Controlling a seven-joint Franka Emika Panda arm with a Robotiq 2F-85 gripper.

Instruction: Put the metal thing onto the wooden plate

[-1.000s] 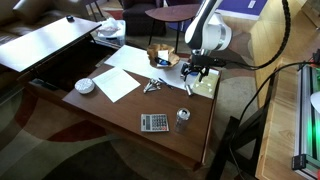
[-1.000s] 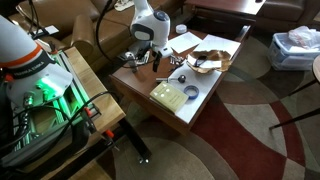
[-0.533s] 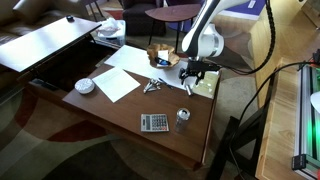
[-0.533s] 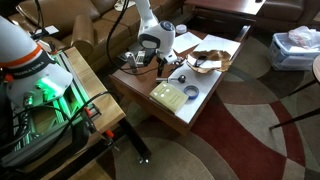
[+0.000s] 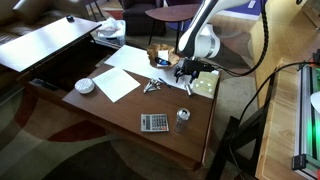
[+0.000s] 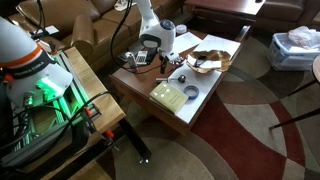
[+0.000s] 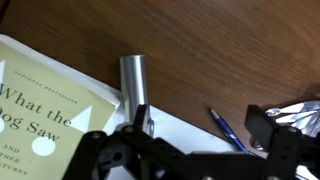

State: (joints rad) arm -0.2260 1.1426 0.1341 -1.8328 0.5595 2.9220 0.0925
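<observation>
The metal thing (image 7: 133,82) is a slim grey metallic piece lying at the edge of a book (image 7: 45,105), just ahead of my gripper (image 7: 185,140). The gripper is open and empty; its dark fingers (image 7: 272,128) stand wide apart, with the piece nearer the left one. In both exterior views the gripper (image 5: 187,72) (image 6: 154,63) hovers low over the table near the book (image 5: 203,86). The wooden plate (image 5: 157,54) (image 6: 208,62) sits further back on the table, apart from the gripper.
A blue pen (image 7: 228,128) lies at the edge of white paper between the fingers, and a crumpled silver piece (image 7: 300,112) is at the right. On the table are a calculator (image 5: 154,122), an upright metal cup (image 5: 182,117), a splayed silver piece (image 5: 152,86), a white round object (image 5: 85,86) and paper sheets (image 5: 118,84).
The arm has lowered and shifted a little, bringing the open gripper down close to the table by the book. Nothing on the table has moved.
</observation>
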